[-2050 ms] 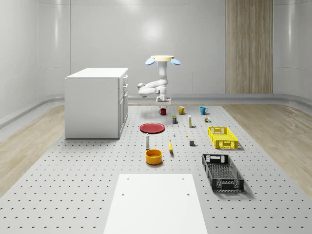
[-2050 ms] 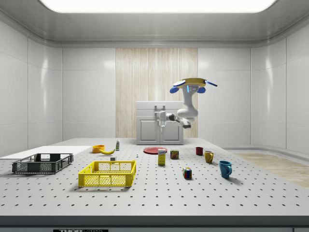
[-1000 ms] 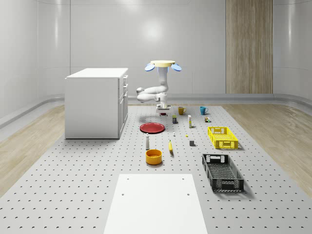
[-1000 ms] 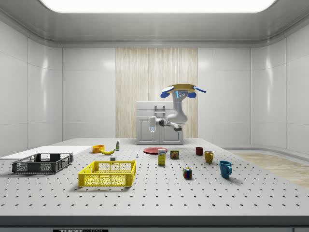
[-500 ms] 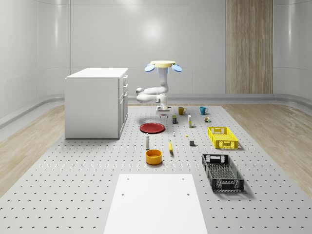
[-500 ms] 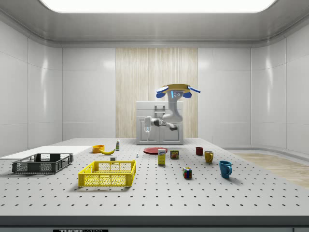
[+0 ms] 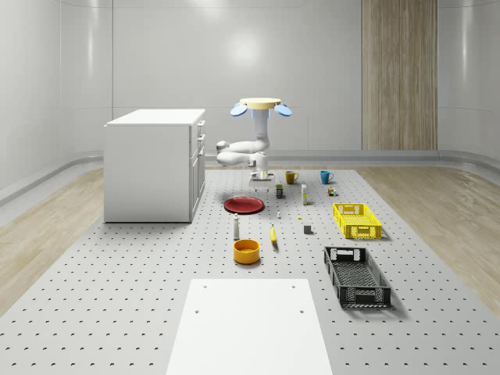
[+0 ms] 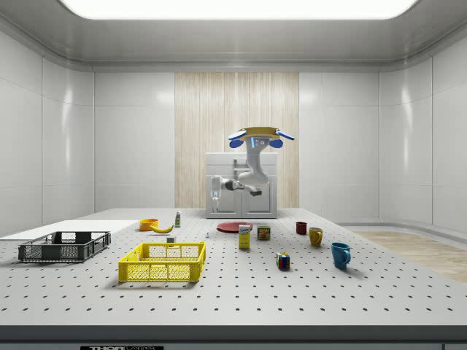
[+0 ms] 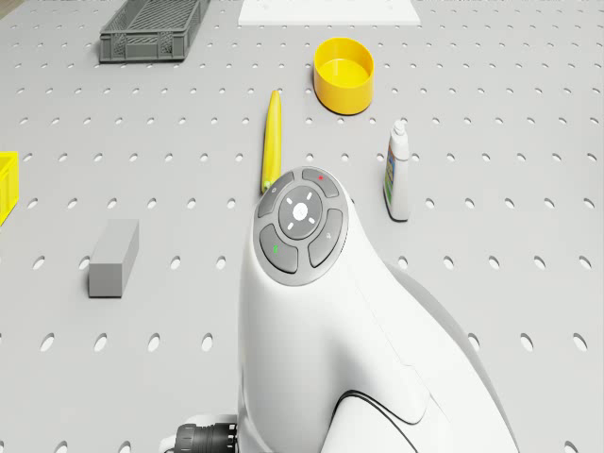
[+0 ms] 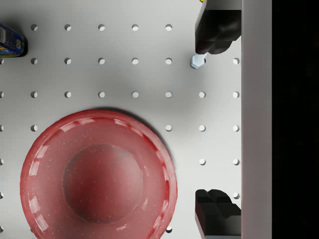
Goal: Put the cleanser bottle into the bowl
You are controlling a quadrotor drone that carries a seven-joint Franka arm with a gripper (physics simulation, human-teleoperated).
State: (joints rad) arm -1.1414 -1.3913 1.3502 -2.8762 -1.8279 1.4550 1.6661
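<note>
The drone (image 7: 260,102) hovers above the far part of the worktop (image 7: 141,312), beside the white cabinet (image 7: 152,164) and roughly over the red plate (image 7: 244,205), its arm bent down with the pincer (image 8: 214,193) pointing at the surface. From the wrist view the pincer's two dark fingers (image 10: 217,30) stand well apart with nothing between them, looking straight down at the plate's edge and bare pegboard, with a small bolt (image 10: 197,61) just beside one fingertip. The bottle (image 7: 236,226) stands upright on the worktop, nearer the whole-scene camera than the plate and just beyond the yellow bowl (image 7: 246,251); the drone view has it beside the banana (image 9: 271,140), with the bowl a little further on. So I would say the approach is only partly done: the pincer is not yet over the bottle. To do this well, the drone should carry on past the plate until the bottle sits squarely between the fingers, then come down level and slow. The bottle is tall and narrow, so a sideways brush would likely topple it. Gripping around the body below the neck looks safest, fingers kept wide until they straddle it. The banana lies near, so descend from straight above. The bowl is close, so a short lift and carry should serve.
</note>
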